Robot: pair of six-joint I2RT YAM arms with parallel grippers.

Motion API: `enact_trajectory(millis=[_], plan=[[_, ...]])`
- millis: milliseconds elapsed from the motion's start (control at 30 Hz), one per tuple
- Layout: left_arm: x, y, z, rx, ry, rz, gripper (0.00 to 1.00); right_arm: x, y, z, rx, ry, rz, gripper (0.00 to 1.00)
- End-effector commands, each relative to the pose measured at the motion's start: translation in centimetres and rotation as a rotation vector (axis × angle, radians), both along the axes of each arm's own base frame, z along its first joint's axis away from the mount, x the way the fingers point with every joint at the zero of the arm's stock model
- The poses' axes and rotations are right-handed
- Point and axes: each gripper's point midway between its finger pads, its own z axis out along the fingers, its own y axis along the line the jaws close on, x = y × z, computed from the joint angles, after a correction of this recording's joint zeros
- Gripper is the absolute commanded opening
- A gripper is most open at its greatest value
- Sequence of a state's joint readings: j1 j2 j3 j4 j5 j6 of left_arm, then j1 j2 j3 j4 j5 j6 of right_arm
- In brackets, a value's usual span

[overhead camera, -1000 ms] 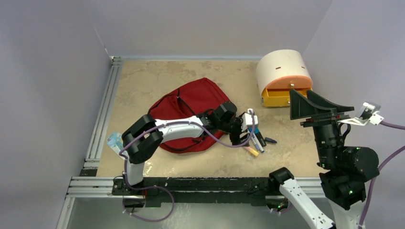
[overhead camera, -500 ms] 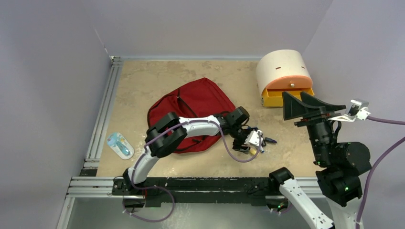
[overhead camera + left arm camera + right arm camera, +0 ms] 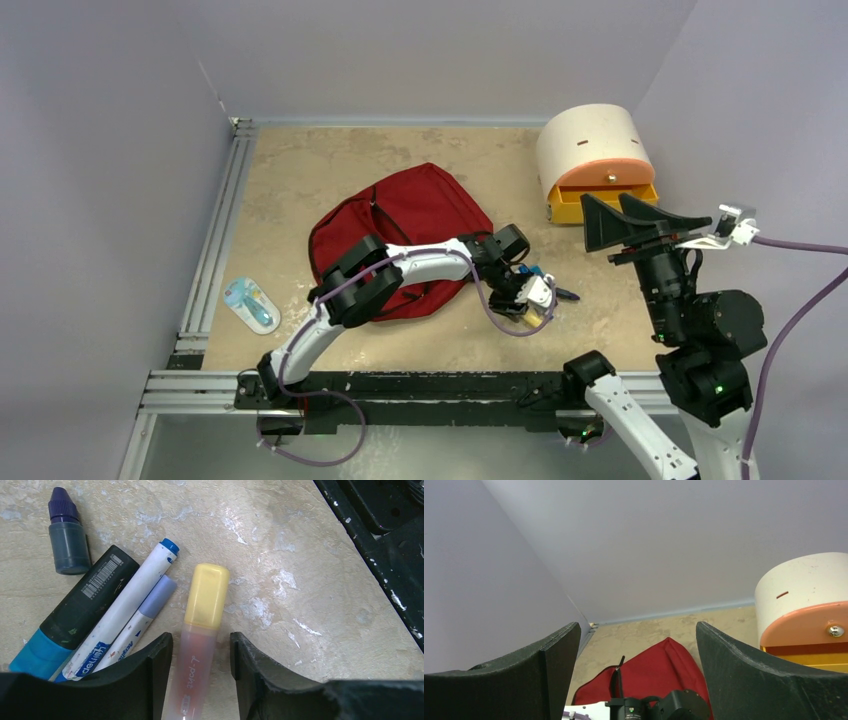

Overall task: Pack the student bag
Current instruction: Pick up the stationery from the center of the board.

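The student bag (image 3: 400, 210), dark red, lies flat mid-table; its top also shows in the right wrist view (image 3: 664, 662). Just right of it lies a cluster of pens. My left gripper (image 3: 528, 303) is down over them. In the left wrist view its jaws (image 3: 201, 655) straddle a pink highlighter with a yellow cap (image 3: 205, 600), open, with a thin gap on each side. Beside it lie two white pens (image 3: 132, 617), a black marker with a teal end (image 3: 82, 605) and a small dark blue bottle (image 3: 67, 537). My right gripper (image 3: 640, 212) hangs high at the right, open and empty (image 3: 638, 650).
A cream-and-orange rounded drawer box (image 3: 595, 160) stands at the back right with its yellow drawer pulled out. A small packaged item (image 3: 250, 303) lies near the left rail. The black frame rail (image 3: 385, 540) runs close to the pens on the near side.
My left arm has come down onto the pens, and its jaws have narrowed around the highlighter. The right arm has drifted slightly left, still open.
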State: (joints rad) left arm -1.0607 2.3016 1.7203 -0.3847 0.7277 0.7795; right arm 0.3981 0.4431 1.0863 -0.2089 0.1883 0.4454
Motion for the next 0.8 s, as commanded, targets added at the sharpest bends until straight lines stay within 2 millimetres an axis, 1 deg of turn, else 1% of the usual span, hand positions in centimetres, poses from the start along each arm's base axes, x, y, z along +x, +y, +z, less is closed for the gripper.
enact_trajectory(millis=[0,100,200,267,367,400,433,467,567,633,700,767], plan=[[-0.6,0.2,-0.2,0.023,0.013,-0.043,0.41,0.3,0.4,0.5,0.0,-0.019,0.016,0.87],[-0.9,0.6,-0.3,0.035,0.022,-0.04,0.33,0.4,0.5,0.3,0.004,-0.013,0.017,0.87],[-1.0,0.7,0.6,0.025,0.027,-0.027,0.25,0.5,0.6,0.0,0.009,-0.006,0.019,0.87],[-1.4,0.4,2.4,-0.012,0.052,-0.016,0.21,0.6,0.6,-0.1,0.013,-0.004,0.021,0.87],[-2.3,0.1,6.5,-0.121,0.085,-0.001,0.2,0.8,0.7,-0.3,0.02,0.005,0.023,0.87],[-2.6,0.3,7.8,-0.154,0.092,0.005,0.2,0.9,0.7,-0.4,0.023,0.009,0.02,0.87],[-3.0,0.8,8.4,-0.17,0.105,0.014,0.2,1.0,0.8,-0.6,0.025,0.015,0.02,0.87],[-3.2,0.8,10.0,-0.205,0.104,0.022,0.2,1.1,0.8,-0.8,0.024,0.02,0.018,0.87],[-3.8,2.4,12.1,-0.234,0.114,0.064,0.2,1.6,1.1,-1.4,0.027,0.037,0.025,0.87],[-4.1,3.8,13.2,-0.252,0.116,0.096,0.2,2.2,1.5,-2.0,0.027,0.056,0.034,0.87],[-3.9,5.7,14.5,-0.277,0.134,0.146,0.2,3.0,2.0,-3.0,0.037,0.094,0.038,0.87],[-2.9,7.8,16.2,-0.323,0.162,0.219,0.2,3.7,2.5,-3.9,0.033,0.127,0.051,0.87]])
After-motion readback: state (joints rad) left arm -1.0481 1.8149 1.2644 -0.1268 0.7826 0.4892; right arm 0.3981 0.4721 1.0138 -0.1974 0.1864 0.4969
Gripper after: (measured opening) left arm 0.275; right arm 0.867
